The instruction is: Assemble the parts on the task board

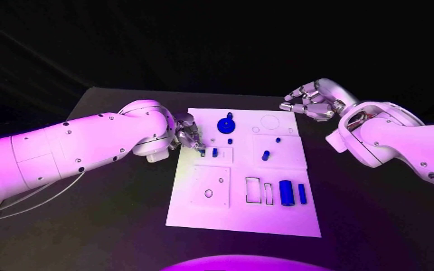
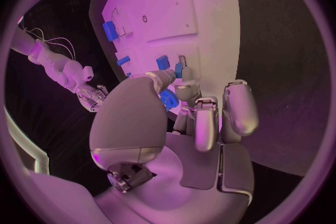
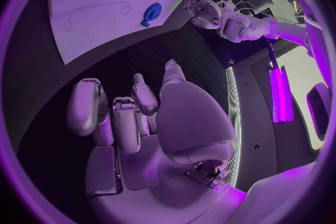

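The left hand [image 1: 187,134] hovers at the task board's [image 1: 226,217] left edge; whether its curled fingers hold the small blue part [image 1: 214,152] just beside them, I cannot tell. Any slip could tilt it. The right hand [image 1: 312,101], beyond the board's far corner, holds nothing, fingers loosely apart. No writing is legible.

The white task board [image 1: 271,221] lies flat mid-table, small blue parts [image 1: 286,192] scattered across it.
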